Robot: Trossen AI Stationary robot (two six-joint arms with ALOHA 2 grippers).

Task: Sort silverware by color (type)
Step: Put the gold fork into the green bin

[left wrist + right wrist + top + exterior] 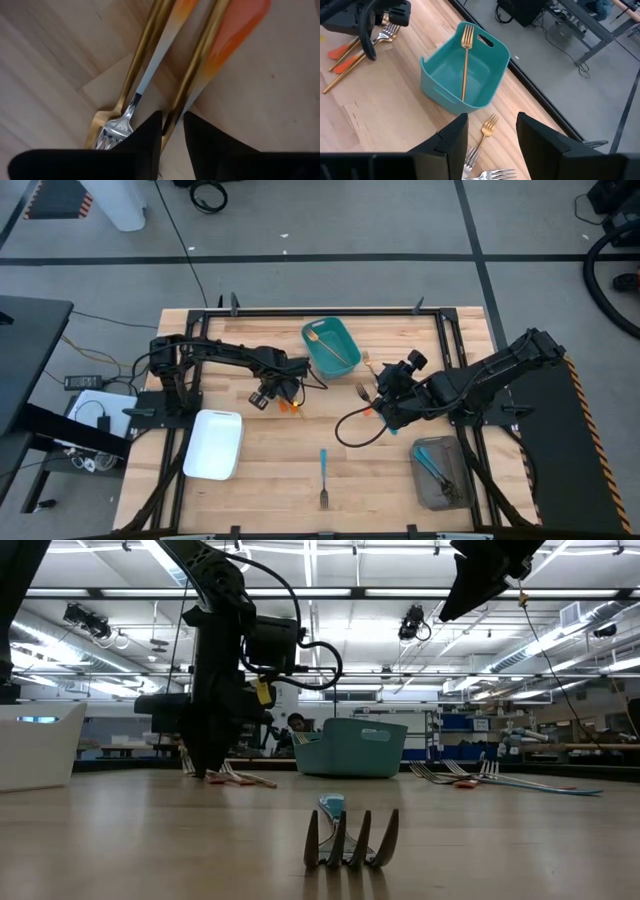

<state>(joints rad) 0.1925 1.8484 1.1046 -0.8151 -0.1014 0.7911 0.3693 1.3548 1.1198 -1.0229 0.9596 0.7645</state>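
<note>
My left gripper (287, 392) (172, 125) is down on the table at a small pile of utensils (291, 406): a gold fork (142, 60), a silver fork with an orange handle (150, 75), another orange-handled utensil and a second gold utensil. It is shut on the last one. My right gripper (384, 394) (492, 127) is open and raised over a gold fork (488, 131) and silver forks (490, 174) lying on the table. A gold fork (465, 60) leans inside the teal bin (331, 346). A blue-handled fork (323, 475) (345, 835) lies alone near the table's near edge. My left gripper pinches the shaft (176, 117) of the second gold utensil between its two fingers, which lie across it. The fingers come from above, pointing down. The utensil lies flat on the table beside the other three.
A white tray (213, 444) sits near the table's left near corner. A grey tray (441, 474) with blue-handled utensils sits at the right near corner. Bare wood lies between them around the blue fork. A black frame (300, 310) borders the table.
</note>
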